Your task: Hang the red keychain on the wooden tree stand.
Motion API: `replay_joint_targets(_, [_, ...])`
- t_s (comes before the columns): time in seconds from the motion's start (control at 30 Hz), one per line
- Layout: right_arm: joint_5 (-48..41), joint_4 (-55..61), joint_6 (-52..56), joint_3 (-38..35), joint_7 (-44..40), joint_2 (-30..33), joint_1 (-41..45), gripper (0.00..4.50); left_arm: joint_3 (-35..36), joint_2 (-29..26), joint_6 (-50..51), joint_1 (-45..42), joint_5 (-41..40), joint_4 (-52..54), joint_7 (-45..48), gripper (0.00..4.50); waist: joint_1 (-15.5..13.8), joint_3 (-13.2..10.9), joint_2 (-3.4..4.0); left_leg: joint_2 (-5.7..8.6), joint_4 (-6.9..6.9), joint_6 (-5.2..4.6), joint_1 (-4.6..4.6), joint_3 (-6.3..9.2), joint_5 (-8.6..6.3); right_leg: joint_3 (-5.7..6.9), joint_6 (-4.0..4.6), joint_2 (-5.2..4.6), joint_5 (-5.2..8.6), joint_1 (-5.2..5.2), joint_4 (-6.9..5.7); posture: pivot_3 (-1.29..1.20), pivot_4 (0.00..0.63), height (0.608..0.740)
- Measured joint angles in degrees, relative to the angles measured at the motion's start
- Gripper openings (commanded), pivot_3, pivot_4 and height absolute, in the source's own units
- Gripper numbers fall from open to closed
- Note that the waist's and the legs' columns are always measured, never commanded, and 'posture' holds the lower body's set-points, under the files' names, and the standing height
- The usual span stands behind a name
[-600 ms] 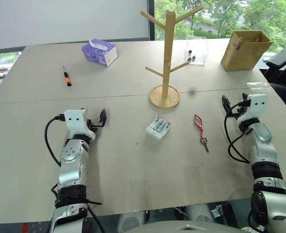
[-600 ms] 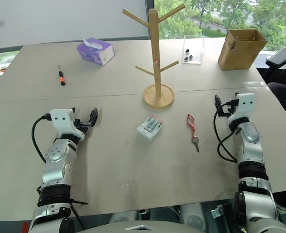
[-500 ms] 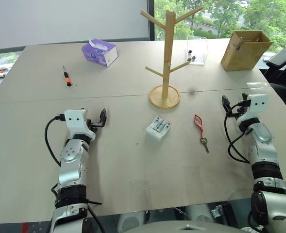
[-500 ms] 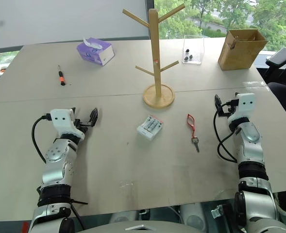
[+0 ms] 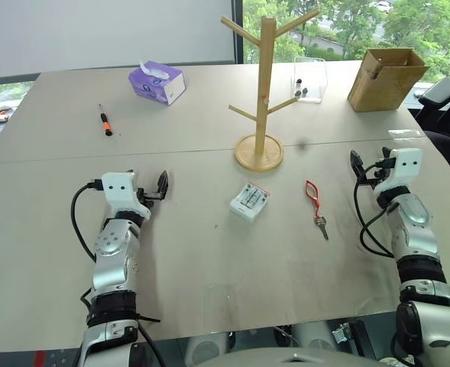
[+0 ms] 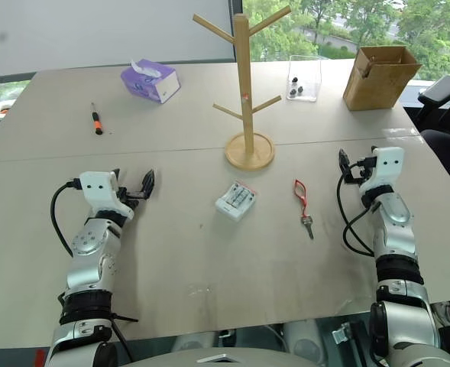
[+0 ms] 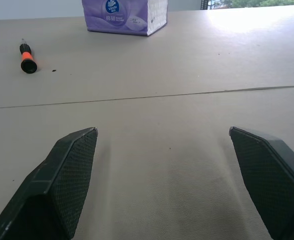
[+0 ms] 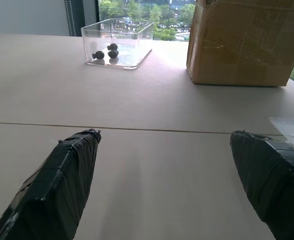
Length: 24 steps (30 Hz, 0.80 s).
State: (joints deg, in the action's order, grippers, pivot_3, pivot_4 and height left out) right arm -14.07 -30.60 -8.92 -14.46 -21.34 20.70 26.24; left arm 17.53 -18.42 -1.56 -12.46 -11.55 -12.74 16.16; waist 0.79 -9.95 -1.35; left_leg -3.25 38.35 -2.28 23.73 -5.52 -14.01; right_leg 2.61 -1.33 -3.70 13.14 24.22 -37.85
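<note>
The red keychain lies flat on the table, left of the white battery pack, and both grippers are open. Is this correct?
Not quite: the red keychain lies right of the white battery pack, as the left eye view shows. It is flat on the table, and the left gripper and right gripper are open.

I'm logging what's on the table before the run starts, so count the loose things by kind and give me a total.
Containers: 3, the purple tissue box, clear plastic box, cardboard box
Tools: 1, the screwdriver
Stands: 1, the wooden tree stand
Keychains: 1, the red keychain
Battery packs: 1, the white pack
Total: 7
</note>
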Motion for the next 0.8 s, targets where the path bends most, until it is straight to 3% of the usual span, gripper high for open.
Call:
replay_joint_targets(0.2, [-0.38,0.09,-0.05,-0.02,-0.65,0.11,-0.15,4.50,-0.01,0.01,0.00,-0.02,0.00,0.00,-0.02,4.39,-0.01,0.00,0.00,0.00,0.00,0.00,0.00,0.00,0.00,0.00,0.00,0.00,0.00,0.00,0.00,0.00,0.150,0.740])
replay_joint_targets(0.3, [-5.31,2.73,0.03,-0.48,-7.70,0.37,-2.51,4.50,-0.02,0.06,-0.01,-0.05,0.00,0.00,-0.04,4.39,-0.11,0.00,0.00,0.00,-0.01,-0.01,0.01,0.02,0.00,0.02,0.00,0.00,0.00,0.00,0.02,0.00,0.150,0.740])
replay_joint_targets(0.37, [-9.57,6.13,2.45,-0.21,-16.98,2.93,-5.55,4.50,-0.18,0.30,0.01,-0.34,0.00,-0.01,0.05,4.39,-0.31,-0.01,0.01,0.02,0.00,-0.03,0.02,0.04,-0.01,0.03,0.00,-0.02,0.00,-0.02,0.03,0.00,0.150,0.740])
replay_joint_targets(0.5, [-14.53,14.75,7.67,1.89,-38.95,15.57,-17.01,4.50,-0.78,0.41,0.10,-0.78,0.01,-0.10,0.62,4.39,-0.94,0.00,0.00,0.04,0.00,-0.09,0.02,0.11,-0.06,0.11,-0.01,-0.07,0.00,-0.10,0.17,0.00,0.150,0.740])
replay_joint_targets(0.6, [-14.44,15.85,5.00,2.32,-49.31,19.56,-23.08,4.50,-1.58,0.69,0.16,-1.29,0.00,-0.16,1.20,4.39,-0.52,0.00,-0.01,0.04,0.02,-0.09,-0.05,0.07,-0.06,0.10,-0.09,0.03,0.04,-0.11,0.16,0.00,0.150,0.740])
replay_joint_targets(0.8, [-12.93,13.91,-2.28,2.47,-54.54,19.53,-24.51,4.50,-3.97,1.97,2.27,1.48,-1.71,5.99,2.80,4.39,-0.11,0.00,-0.01,0.00,0.01,-0.06,-0.06,0.08,-0.05,0.03,-0.02,0.06,0.01,-0.10,0.11,0.00,0.150,0.740])
